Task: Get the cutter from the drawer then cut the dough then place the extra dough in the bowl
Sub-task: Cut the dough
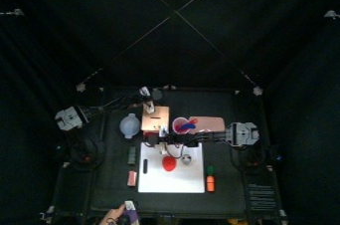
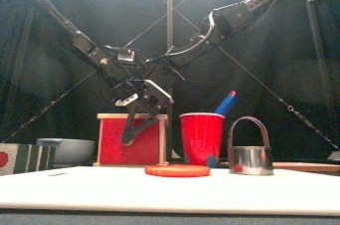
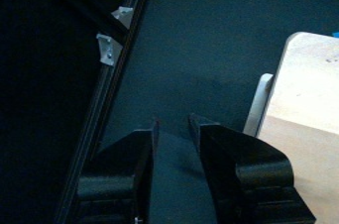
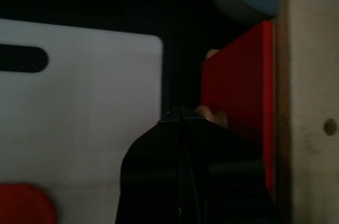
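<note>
We read the right hand (image 4: 199,121) as narrow, its jaws close together at the red drawer front (image 4: 245,79). The cutter (image 2: 249,149) stands upright on the board (image 4: 79,99), its wire handle arched over the top. It is just beside the dough (image 2: 177,170), on the right arm's side. We judge the right hand nearer, with the cutter forward and rightward of it. The left hand (image 3: 175,121), slightly open and empty, hangs by the box (image 3: 311,79).
</note>
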Tool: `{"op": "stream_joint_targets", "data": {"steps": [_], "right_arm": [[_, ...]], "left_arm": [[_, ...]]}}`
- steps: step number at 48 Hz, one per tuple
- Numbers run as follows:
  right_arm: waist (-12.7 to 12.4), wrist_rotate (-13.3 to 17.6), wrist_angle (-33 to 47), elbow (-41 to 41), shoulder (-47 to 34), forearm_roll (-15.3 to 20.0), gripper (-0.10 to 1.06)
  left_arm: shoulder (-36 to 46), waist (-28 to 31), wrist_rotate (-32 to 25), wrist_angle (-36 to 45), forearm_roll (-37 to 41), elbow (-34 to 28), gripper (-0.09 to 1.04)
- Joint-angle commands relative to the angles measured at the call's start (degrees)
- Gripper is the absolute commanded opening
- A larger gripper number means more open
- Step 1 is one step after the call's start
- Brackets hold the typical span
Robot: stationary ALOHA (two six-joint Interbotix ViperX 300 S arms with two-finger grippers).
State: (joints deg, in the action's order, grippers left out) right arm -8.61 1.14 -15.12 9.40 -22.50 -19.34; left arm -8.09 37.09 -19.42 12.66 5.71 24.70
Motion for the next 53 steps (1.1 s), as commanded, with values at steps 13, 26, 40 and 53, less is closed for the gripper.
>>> {"op": "stream_joint_targets", "data": {"steps": [13,26,40,53], "right_arm": [[-0.26,0.18,0.00,-1.49,1.85,-0.70,0.34],[7.12,0.18,-1.76,0.70,6.42,4.92,0.34],[9.49,0.26,-11.43,8.44,16.88,12.83,0.34],[9.49,0.53,-16.79,16.00,24.70,16.08,0.34]], "left_arm": [[0.70,-0.44,0.62,-0.88,-0.44,-0.35,0.72],[3.60,-0.18,0.79,-4.13,-0.44,-0.44,0.72],[9.32,-0.44,0.88,-11.16,-4.04,2.46,0.72],[15.29,-9.05,0.79,-24.43,-9.32,11.16,0.72]]}}
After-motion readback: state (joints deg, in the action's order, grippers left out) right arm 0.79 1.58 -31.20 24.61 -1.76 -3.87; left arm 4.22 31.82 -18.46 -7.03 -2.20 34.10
